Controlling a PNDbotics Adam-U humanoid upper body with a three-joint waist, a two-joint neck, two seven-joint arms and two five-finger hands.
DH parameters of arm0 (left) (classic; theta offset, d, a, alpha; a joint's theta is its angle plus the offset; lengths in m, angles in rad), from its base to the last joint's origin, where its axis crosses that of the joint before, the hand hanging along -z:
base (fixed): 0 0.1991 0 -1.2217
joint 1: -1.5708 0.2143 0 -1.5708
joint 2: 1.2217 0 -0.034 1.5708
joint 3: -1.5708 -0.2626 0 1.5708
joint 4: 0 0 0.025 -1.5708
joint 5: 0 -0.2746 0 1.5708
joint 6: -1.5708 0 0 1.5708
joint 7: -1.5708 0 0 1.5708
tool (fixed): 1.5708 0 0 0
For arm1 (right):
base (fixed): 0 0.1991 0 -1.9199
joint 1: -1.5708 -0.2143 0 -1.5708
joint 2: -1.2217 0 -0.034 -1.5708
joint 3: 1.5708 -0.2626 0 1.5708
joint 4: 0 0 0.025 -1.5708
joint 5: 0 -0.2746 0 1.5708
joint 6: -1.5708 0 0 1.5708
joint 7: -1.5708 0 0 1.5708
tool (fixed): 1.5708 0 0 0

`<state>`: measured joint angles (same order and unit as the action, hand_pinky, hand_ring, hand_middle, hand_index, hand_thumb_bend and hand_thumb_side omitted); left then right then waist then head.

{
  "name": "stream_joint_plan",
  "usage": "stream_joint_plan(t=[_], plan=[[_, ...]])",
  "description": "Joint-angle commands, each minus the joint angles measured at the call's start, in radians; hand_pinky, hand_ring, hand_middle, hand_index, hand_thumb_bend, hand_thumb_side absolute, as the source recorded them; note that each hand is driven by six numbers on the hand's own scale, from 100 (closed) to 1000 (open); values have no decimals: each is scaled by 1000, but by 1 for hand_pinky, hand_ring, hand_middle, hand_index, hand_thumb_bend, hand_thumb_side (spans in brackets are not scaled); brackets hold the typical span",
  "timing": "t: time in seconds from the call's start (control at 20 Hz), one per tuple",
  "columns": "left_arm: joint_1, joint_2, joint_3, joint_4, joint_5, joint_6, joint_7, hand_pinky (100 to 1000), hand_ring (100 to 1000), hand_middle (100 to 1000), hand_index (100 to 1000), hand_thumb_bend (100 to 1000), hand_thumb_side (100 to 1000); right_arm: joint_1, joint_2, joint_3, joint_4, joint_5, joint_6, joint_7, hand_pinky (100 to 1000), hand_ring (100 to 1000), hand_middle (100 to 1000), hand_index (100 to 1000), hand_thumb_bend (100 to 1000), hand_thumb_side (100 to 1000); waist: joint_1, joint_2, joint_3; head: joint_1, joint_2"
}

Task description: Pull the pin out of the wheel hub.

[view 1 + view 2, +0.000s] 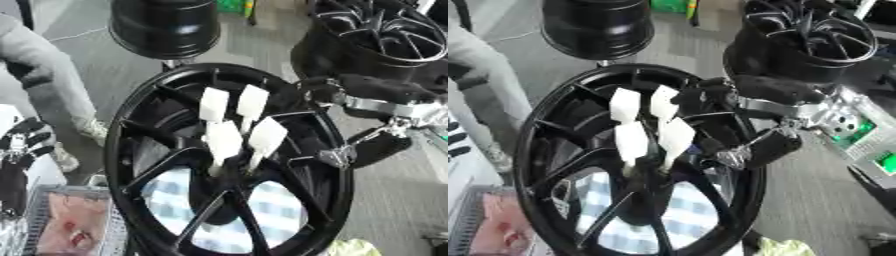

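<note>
Pins: four white flag-topped pins (224,137) are seen standing in the middle of the hub; none is shown pulled out.
Hub: a black spoked wheel hub (131,150) is stood tilted toward the camera, filling the centre of both views.
Right robot hand: the right robot hand (710,100) is brought in from the right over the rim, its dark fingers lying just beside the upper right pin; whether a pin is touched or pinched cannot be told, and the spread of its fingers cannot be made out.
Left robot hand: the left robot hand (26,137) is seen at the left edge, idle, well apart from the hub, fingers relaxed and holding nothing.
Done: the approach to the pins is judged largely made.
Left: a grasp on one pin and the pull along its shaft are judged not yet done, so the task is at an early stage.
Surroundings: two other black wheels (166,25) are seen behind the hub.
</note>
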<state>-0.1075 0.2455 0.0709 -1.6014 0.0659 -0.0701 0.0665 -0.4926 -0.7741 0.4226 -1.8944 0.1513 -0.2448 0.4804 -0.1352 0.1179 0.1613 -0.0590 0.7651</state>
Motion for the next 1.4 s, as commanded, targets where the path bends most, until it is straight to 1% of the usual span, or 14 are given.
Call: stream_joint_plan(t=[0.05,0.1,0.15,0.2,0.25,0.3,0.35,0.4,0.45,0.7,1.4], plan=[[-15,17,-4,-15,-5,-1,-4,744,798,785,863,100,844,-25,2,1,18,13,-5,6,779,833,904,978,100,313,5,-7,1,-6,5],[-16,17,-4,-15,-5,-1,-4,744,798,785,863,100,844,-28,6,3,24,14,-6,7,779,833,904,978,100,313,4,-7,1,-5,5],[-16,17,-4,-15,-6,-1,-4,744,798,785,863,100,844,-31,11,6,29,16,-8,8,783,841,904,978,100,344,4,-6,2,-6,5],[-16,17,-4,-15,-6,-1,-4,744,798,785,863,100,844,-35,16,8,34,19,-10,8,783,841,904,978,100,344,4,-6,2,-6,5],[-16,17,-4,-15,-6,-1,-4,744,798,785,863,100,844,-38,20,10,38,21,-11,9,785,844,904,978,100,381,4,-5,2,-6,5],[-16,17,-4,-15,-6,-1,-4,744,798,785,863,100,844,-41,24,12,42,23,-12,10,785,844,904,978,100,381,4,-5,2,-7,5],[-17,17,-4,-15,-6,-1,-5,744,799,785,863,100,844,-44,28,14,45,26,-13,13,788,849,904,978,100,411,4,-5,2,-7,5],[-17,17,-4,-15,-6,-1,-5,744,799,785,863,100,844,-47,32,16,48,29,-14,15,788,849,904,978,100,411,4,-5,2,-8,5],[-17,17,-5,-15,-6,-1,-5,744,799,785,863,100,844,-50,36,18,51,33,-15,17,792,853,905,978,100,431,5,-5,2,-8,5],[-17,17,-5,-16,-6,-2,-7,744,799,785,863,100,844,-66,53,23,63,48,-21,21,802,865,905,977,100,435,6,-4,3,-12,5],[-19,18,-6,-17,-5,-2,-8,744,801,787,862,100,844,-74,72,36,93,77,-27,38,822,874,896,969,100,500,7,-4,5,-11,5]])
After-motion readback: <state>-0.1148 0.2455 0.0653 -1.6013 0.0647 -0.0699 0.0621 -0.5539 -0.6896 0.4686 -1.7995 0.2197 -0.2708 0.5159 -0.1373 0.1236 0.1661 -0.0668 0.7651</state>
